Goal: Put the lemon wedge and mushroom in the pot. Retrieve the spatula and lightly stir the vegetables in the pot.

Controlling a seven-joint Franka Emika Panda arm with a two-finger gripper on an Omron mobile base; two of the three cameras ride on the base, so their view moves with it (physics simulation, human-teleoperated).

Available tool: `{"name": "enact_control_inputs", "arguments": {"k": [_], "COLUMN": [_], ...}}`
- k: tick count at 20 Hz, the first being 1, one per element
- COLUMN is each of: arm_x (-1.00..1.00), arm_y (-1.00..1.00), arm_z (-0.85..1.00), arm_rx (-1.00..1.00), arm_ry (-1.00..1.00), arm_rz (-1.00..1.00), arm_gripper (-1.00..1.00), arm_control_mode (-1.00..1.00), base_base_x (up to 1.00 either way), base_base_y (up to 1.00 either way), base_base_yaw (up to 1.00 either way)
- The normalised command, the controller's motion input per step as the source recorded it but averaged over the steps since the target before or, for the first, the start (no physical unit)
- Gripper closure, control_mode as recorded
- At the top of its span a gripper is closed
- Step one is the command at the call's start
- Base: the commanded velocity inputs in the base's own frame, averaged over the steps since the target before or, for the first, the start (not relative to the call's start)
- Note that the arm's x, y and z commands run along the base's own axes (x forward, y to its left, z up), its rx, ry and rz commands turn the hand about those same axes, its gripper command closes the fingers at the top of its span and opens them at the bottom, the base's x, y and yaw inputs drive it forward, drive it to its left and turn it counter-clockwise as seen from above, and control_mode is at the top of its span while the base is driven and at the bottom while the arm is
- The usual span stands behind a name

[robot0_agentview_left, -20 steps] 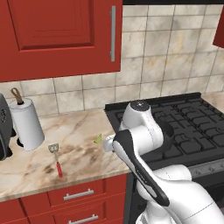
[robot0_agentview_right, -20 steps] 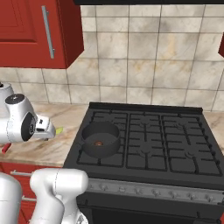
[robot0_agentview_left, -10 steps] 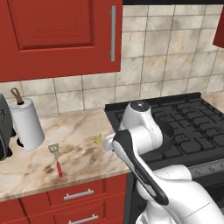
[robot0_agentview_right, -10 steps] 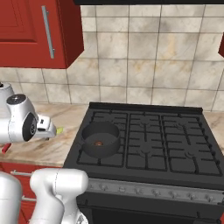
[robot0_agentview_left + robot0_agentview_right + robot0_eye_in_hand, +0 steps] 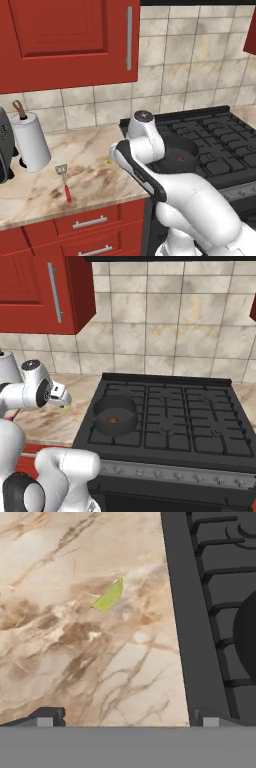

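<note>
While the lemon wedge [image 5: 109,597] lies outside, the pot [image 5: 115,415] holds the mushroom [image 5: 113,419].

Wedge [image 5: 109,597]: yellow-green, flat on marble, ahead of the hand. Pot [image 5: 115,415]: dark, upright on the burner to the hand's right. Mushroom [image 5: 113,419]: brown, inside pot. Spatula [image 5: 64,182]: red-handled, flat, well left.

Lemon wedge [image 5: 109,597] and spatula [image 5: 63,181] on counter [image 5: 95,150]
</note>
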Motion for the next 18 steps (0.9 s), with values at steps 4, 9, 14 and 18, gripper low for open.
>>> {"name": "enact_control_inputs", "arguments": {"k": [4, 9, 14, 18], "arm_x": [0.95, 1.00, 0.44, -0.01], "arm_y": [0.38, 0.28, 0.09, 0.00], "arm_z": [-0.07, -0.21, -0.37, -0.46], "arm_rx": [0.00, 0.00, 0.00, 0.00], "arm_ry": [0.29, 0.32, 0.12, 0.00], "arm_rz": [-0.24, -0.17, -0.05, 0.00], "arm_gripper": [-1.00, -1.00, -1.00, -1.00], "arm_control_mode": [-1.00, -1.00, -1.00, -1.00], "base_base_x": [0.00, 0.00, 0.00, 0.00], "base_base_y": [0.00, 0.00, 0.00, 0.00], "base_base_yaw": [0.00, 0.00, 0.00, 0.00]}}
